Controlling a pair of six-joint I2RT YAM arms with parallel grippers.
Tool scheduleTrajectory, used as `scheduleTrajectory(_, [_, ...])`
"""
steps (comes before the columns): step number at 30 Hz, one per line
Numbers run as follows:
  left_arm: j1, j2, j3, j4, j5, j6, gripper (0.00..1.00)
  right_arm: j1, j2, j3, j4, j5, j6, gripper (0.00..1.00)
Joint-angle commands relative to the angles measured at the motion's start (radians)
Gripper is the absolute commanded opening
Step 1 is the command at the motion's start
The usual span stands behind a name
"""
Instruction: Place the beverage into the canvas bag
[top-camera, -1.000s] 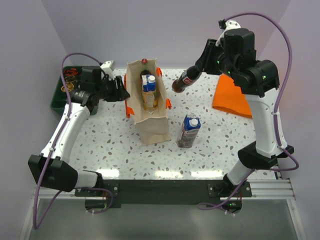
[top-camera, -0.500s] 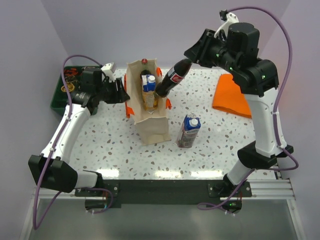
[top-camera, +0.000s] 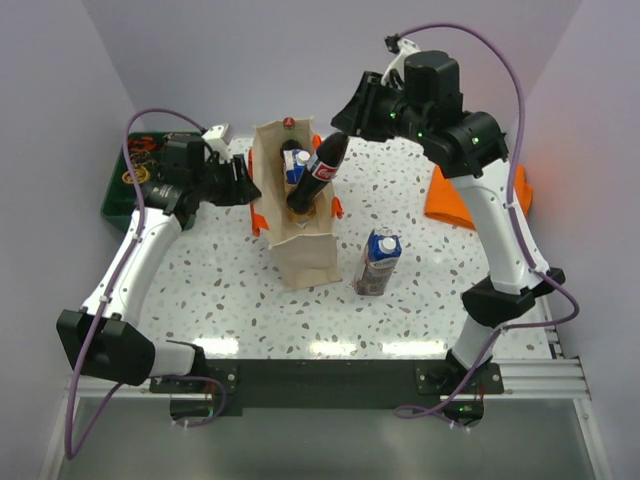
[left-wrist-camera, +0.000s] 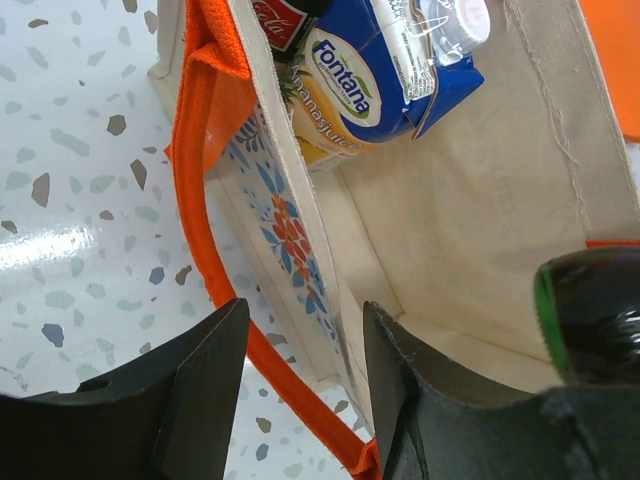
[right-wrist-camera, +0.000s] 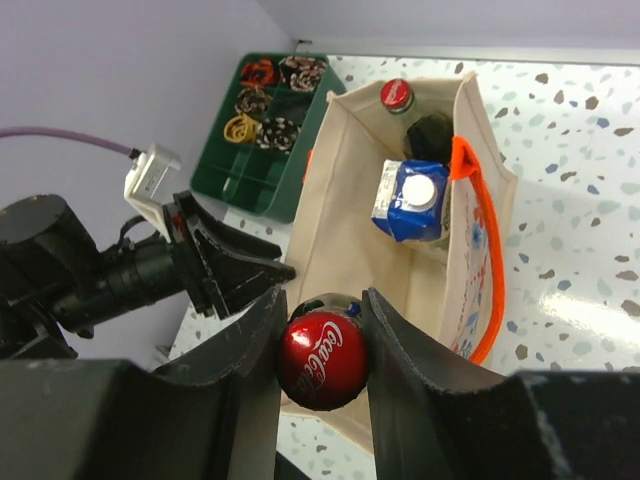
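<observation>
The canvas bag (top-camera: 303, 258) stands upright at mid-table, beige with orange handles, its mouth open. My right gripper (top-camera: 345, 125) is shut on the red cap of a dark cola bottle (top-camera: 318, 172) and holds it tilted over the bag's mouth, base lowest. The right wrist view shows the cap (right-wrist-camera: 323, 358) between my fingers above the bag (right-wrist-camera: 345, 200). My left gripper (top-camera: 243, 186) is open at the bag's left rim. In the left wrist view its fingers (left-wrist-camera: 205, 390) straddle the bag's wall (left-wrist-camera: 480, 200) and orange handle. The bottle's base (left-wrist-camera: 595, 310) shows there.
Inside the bag are a blue juice carton (right-wrist-camera: 410, 200) and a red-capped bottle (right-wrist-camera: 396, 94). Another blue carton (top-camera: 378, 262) stands on the table right of the bag. A folded orange cloth (top-camera: 455, 205) lies at the right. A green tray (top-camera: 125, 185) sits at the far left.
My right arm has swung left with the cola bottle, from above the open table to over the bag's mouth. The left arm and bag have stayed put.
</observation>
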Motion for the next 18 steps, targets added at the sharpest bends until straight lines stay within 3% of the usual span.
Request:
scheduleTrajectory(1, [-0.009, -0.018, 0.008, 0.045, 0.009, -0.003, 0.54, 0.046, -0.029, 0.028, 0.208, 0.006, 0.014, 0.0])
scheduleTrajectory(11, [-0.017, -0.018, 0.025, 0.047, 0.009, -0.009, 0.54, 0.153, 0.007, -0.028, 0.208, 0.169, -0.152, 0.0])
scheduleTrajectory(18, [-0.026, -0.018, 0.03, 0.044, 0.009, -0.015, 0.54, 0.157, -0.004, -0.155, 0.335, 0.241, -0.208, 0.0])
